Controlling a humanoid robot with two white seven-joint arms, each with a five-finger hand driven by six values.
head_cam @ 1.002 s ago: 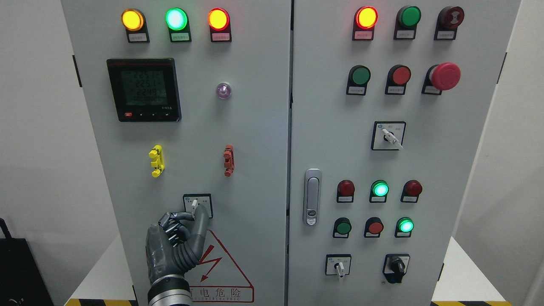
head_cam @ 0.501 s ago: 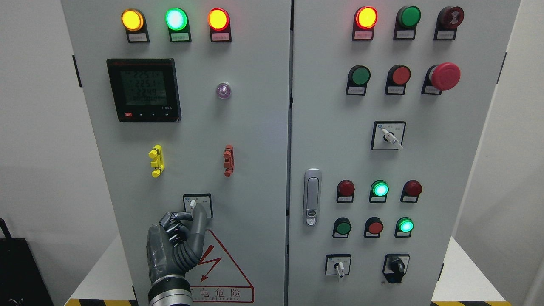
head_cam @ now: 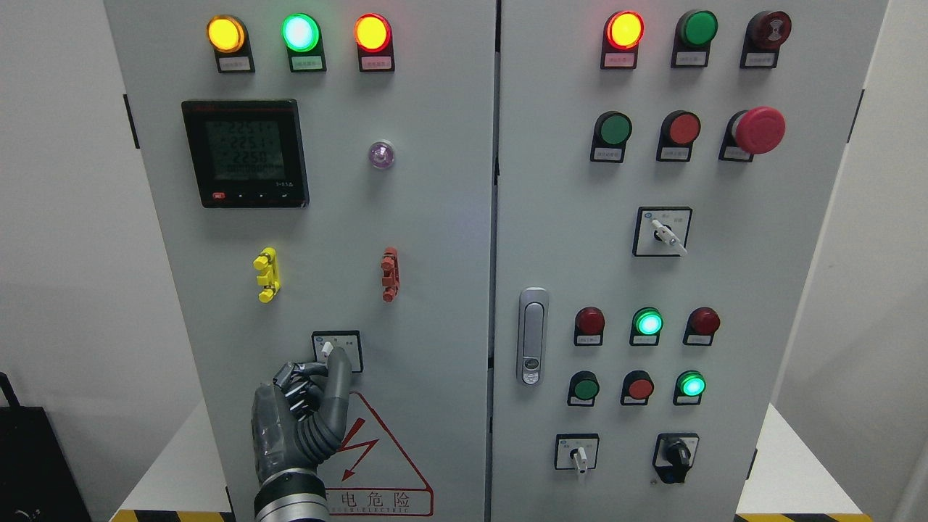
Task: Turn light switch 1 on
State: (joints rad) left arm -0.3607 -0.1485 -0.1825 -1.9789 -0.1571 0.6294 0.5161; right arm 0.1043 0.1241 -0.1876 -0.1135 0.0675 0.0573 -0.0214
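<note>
Reaching up the left door, the left hand (head_cam: 301,417) pinches its fingers (head_cam: 335,377) on the switch knob (head_cam: 328,349).

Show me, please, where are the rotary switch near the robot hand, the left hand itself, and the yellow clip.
rotary switch (head_cam: 328,349), head view, on its white lever.
left hand (head_cam: 308,406), head view, middle of the hand.
yellow clip (head_cam: 267,275), head view, middle of its body.

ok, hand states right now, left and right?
Left hand: fingers curled, one raised finger against the white knob of the switch on the left cabinet door; not clearly gripping it.
Right hand: not in view.
</note>
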